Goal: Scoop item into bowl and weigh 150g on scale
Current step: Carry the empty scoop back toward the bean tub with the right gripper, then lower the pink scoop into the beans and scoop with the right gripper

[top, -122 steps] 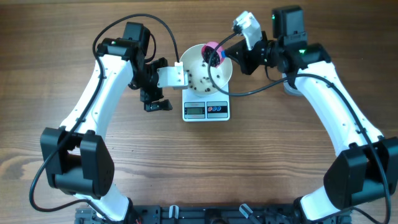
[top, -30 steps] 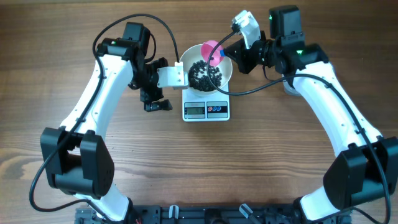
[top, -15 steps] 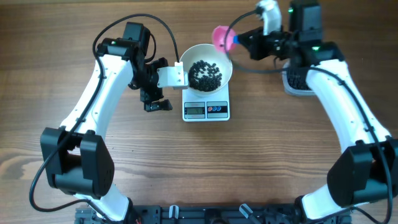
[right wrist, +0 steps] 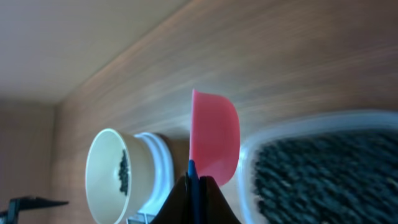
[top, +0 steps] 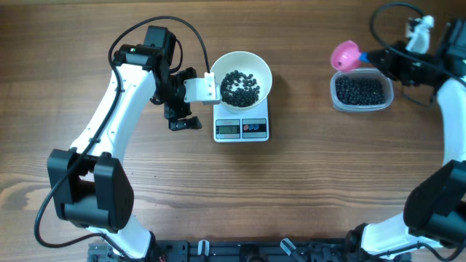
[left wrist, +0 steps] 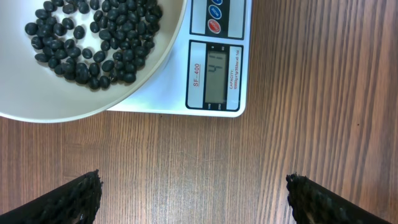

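The white bowl (top: 256, 64) stands on the white scale (top: 231, 129) and holds a pile of the item, small black beans (top: 240, 87). My left gripper (top: 189, 98) hovers open just left of the scale, nothing between its fingers (left wrist: 68, 202). The left wrist view shows the bowl's rim (left wrist: 112, 107), the beans (left wrist: 93, 37) and the scale's display (left wrist: 216, 74). My right gripper (top: 376, 57) is shut on the blue handle of a pink scoop (top: 345, 54), held at the upper left corner of the bean tub (top: 360, 91). In the right wrist view the scoop (right wrist: 214, 143) is tilted on edge.
The clear plastic tub (right wrist: 323, 168), full of black beans, sits on the wooden table far right of the scale. The right wrist view also shows the bowl (right wrist: 106, 177) far off on the scale (right wrist: 160, 165). Black cables hang from both arms.
My right arm has swung away to the right with the pink scoop, from beside the bowl to the tub. The bowl gained its beans earlier. The left arm has not moved.
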Motion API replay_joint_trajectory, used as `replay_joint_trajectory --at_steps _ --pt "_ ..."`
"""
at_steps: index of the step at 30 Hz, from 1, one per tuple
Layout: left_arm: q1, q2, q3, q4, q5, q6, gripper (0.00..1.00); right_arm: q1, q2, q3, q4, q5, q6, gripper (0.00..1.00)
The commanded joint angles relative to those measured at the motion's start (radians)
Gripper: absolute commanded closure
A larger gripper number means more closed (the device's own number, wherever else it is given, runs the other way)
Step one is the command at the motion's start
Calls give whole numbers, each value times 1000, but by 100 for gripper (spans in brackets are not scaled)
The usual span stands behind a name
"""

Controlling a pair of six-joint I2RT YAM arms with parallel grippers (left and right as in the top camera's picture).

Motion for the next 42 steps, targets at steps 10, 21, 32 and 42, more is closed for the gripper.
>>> replay_joint_trajectory --at_steps 10,21,32,42 --pt "6 2 -8 0 27 19 0 -83 -11 18 -151 396 -212 95" --pt "6 2 -8 0 27 19 0 3 -15 152 -210 470 -310 96" --pt "6 2 -8 0 27 19 0 197 -11 167 -267 876 -390 96" --pt "6 2 -8 0 27 19 0 253 74 51 -221 1032 -387 96"
